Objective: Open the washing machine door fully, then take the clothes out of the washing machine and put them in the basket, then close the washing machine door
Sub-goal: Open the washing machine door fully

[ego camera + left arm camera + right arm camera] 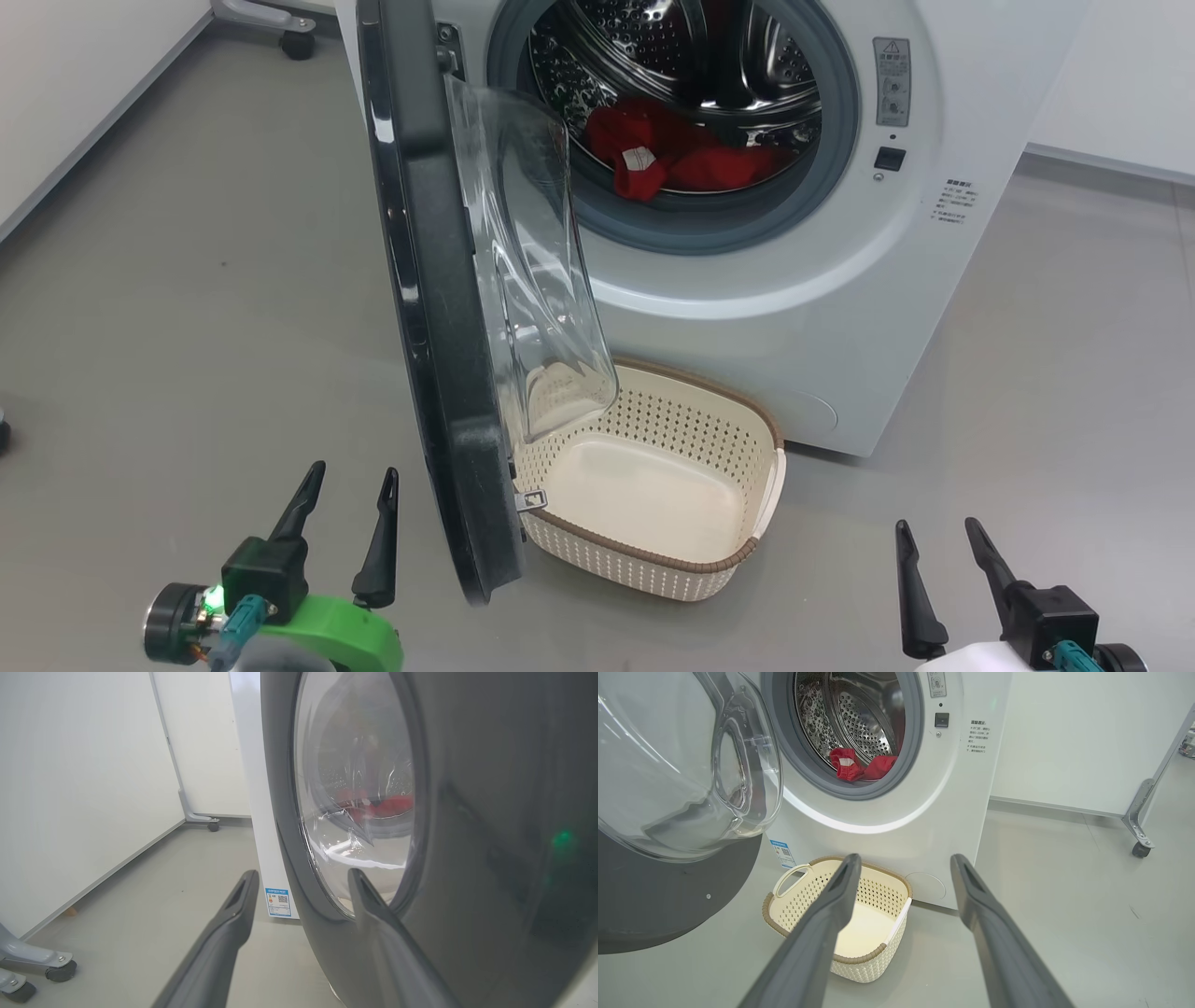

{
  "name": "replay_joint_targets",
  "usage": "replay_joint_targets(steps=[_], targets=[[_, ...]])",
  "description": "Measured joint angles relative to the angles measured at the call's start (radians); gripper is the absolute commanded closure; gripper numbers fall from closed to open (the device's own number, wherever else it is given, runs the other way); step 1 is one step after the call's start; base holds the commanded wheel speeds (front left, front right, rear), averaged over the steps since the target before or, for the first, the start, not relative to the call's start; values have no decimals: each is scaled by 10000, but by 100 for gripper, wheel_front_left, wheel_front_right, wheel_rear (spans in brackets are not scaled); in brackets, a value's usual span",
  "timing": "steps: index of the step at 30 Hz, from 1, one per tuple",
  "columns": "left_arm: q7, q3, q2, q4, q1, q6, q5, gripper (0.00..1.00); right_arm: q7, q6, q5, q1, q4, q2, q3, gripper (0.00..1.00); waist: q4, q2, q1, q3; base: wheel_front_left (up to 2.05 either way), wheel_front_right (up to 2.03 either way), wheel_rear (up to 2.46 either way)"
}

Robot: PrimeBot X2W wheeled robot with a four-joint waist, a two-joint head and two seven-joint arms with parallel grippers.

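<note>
The white washing machine (803,308) stands ahead with its black washing machine door (439,355) swung out edge-on toward me, glass bowl facing right. Red clothes (672,154) lie at the bottom of the steel drum, also seen as red clothes (859,765). The cream basket (747,551) sits empty on the floor before the machine, partly behind the door. My left gripper (350,490) is open, just left of the door's lower edge; in the left wrist view the door (467,858) looms close beside it. My right gripper (938,532) is open, low right, nothing between its fingers.
Grey floor (187,280) spreads left of the door, bounded by a white wall. A castor of a wheeled frame (297,42) sits at the back left. Another wheeled leg (1139,844) stands right of the machine. Two castors (60,970) are near my left arm.
</note>
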Motion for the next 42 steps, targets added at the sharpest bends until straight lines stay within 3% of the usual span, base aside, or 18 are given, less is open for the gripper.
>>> replay_joint_targets(steps=[7, 8, 9, 10, 11, 25, 35, 42], targets=[[0, 2, 0, 23, 0, 0, 4, 0, 0, 0, -42, 3, -4, 58, -54, 0, 8, 0, 0, -27, 0, 0, 0], [0, 2, 0, 36, 0, -4, 4, 7, 0, 0, -69, 3, -4, 69, -67, 0, 6, 0, 0, -31, 0, 0, 0], [0, 2, 0, 46, 1, -23, 4, 31, 0, 0, -86, 4, -6, 77, -79, 0, 3, 0, 0, -34, 0, 0, 0], [0, 2, 0, 58, 2, -25, 4, 91, 0, 0, -86, 5, -10, 84, -96, 0, -1, 0, 0, -37, 0, 0, 0], [0, 2, 0, 67, 2, -27, 4, 100, 0, 0, -88, 5, -12, 90, -111, 0, -5, 0, 0, -39, 0, 0, 0], [2, 360, 0, -449, -29, 71, 71, 100, 0, 2, -186, 14, -56, 188, -286, 0, 24, 0, 0, -25, 0, 0, 0], [-6, 698, 0, -2686, -985, 236, 272, 100, 0, 6, -391, 26, -56, 228, -382, 0, 117, 0, 0, -46, 0, 0, 0], [-58, -167, 4, -4332, -1303, 42, 198, 100, 0, 12, -447, 26, -109, 242, -470, 0, 129, 0, 0, -64, 0, 0, 0]])
